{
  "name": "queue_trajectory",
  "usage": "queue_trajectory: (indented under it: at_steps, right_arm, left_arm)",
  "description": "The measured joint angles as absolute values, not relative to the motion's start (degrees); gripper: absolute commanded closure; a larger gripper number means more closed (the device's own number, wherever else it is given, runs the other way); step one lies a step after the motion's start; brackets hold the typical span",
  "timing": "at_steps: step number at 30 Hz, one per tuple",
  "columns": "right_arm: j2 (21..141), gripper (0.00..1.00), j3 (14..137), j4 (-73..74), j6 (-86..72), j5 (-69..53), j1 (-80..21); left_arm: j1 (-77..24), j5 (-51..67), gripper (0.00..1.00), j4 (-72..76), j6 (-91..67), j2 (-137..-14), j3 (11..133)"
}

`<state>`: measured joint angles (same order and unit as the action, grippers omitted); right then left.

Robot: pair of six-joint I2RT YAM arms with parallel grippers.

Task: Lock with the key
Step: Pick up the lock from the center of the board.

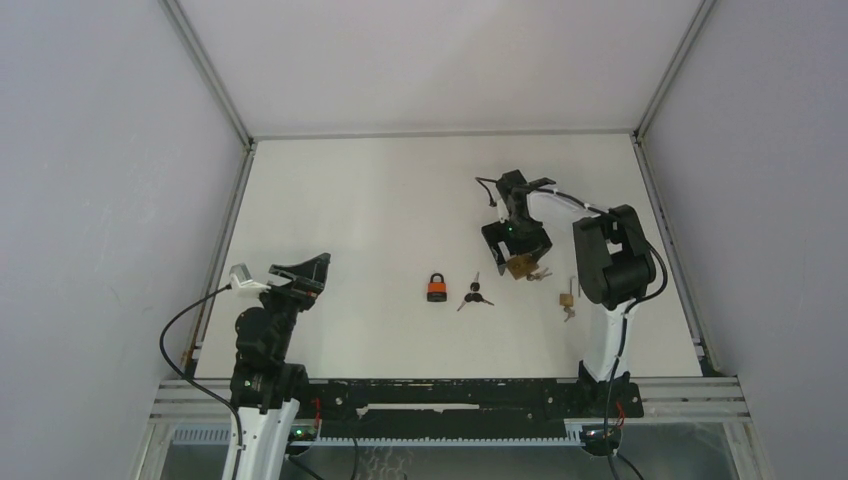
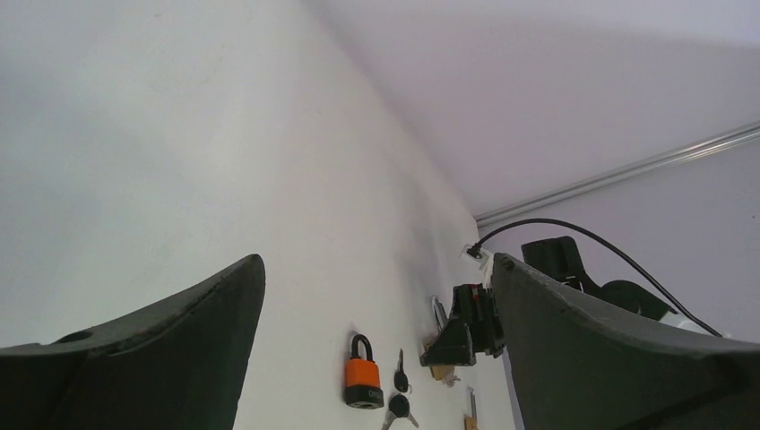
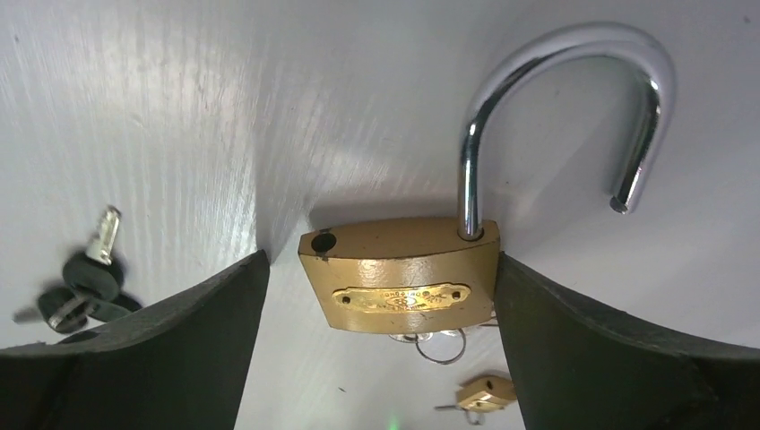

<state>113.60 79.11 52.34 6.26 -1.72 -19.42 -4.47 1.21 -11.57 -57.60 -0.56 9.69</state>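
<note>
Brass padlock (image 3: 403, 278) fills the right pincer's (image 1: 515, 252) gap; black keys (image 3: 85, 282) lie beside.

The left arm (image 1: 262, 345) and right arm (image 1: 610, 265) share one build: white lower links under bulky matte-black joint housings. A thin black cable (image 1: 163, 345) loops out beside the left one. The fingers (image 2: 161, 358) are broad, black, curved wedges
</note>
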Motion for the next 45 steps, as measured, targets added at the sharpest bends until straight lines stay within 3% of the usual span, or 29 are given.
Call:
queue_trajectory:
  at_steps: [7, 13, 15, 17, 21, 23, 33, 41, 45]
  right_arm:
    - [107.1, 0.01, 70.2, 44.7, -4.6, 0.6, -19.8]
    - [106.6, 0.1, 69.3, 43.6, -5.2, 1.5, -20.5]
    - [105.7, 0.22, 68.1, 42.4, -5.3, 1.7, -20.7]
    - [105.3, 0.5, 67.5, 41.7, -5.3, 1.3, -20.8]
    - [104.7, 0.89, 67.1, 41.1, -4.8, 1.3, -20.8]
    - [103.6, 1.0, 65.8, 39.9, -4.4, 1.8, -20.9]
    - [86.8, 1.0, 49.5, 26.7, 0.3, 3.3, -28.3]
    - [75.3, 1.0, 38.0, 8.2, 3.1, 5.3, -34.3]
    - [72.0, 1.0, 35.9, 2.6, 5.0, 8.0, -38.8]
  left_arm:
    - [-4.5, 1.2, 0.03, -11.6, -57.6, -0.6, 9.7]
    - [-4.5, 1.2, 0.04, -11.6, -57.6, -0.6, 9.7]
    - [-4.5, 1.2, 0.04, -11.6, -57.6, -0.6, 9.7]
    - [-4.5, 1.2, 0.04, -11.6, -57.6, -0.6, 9.7]
    - [-4.5, 1.2, 0.06, -11.6, -57.6, -0.6, 9.7]
    - [-4.5, 1.2, 0.07, -11.6, -57.5, -0.6, 9.7]
    - [-4.5, 6.2, 0.16, -8.9, -48.7, -5.6, 13.1]
    - [-4.4, 19.1, 0.31, -8.8, -34.8, -14.7, 25.0]
    - [-5.7, 25.3, 0.31, -11.8, -30.0, -19.6, 29.0]
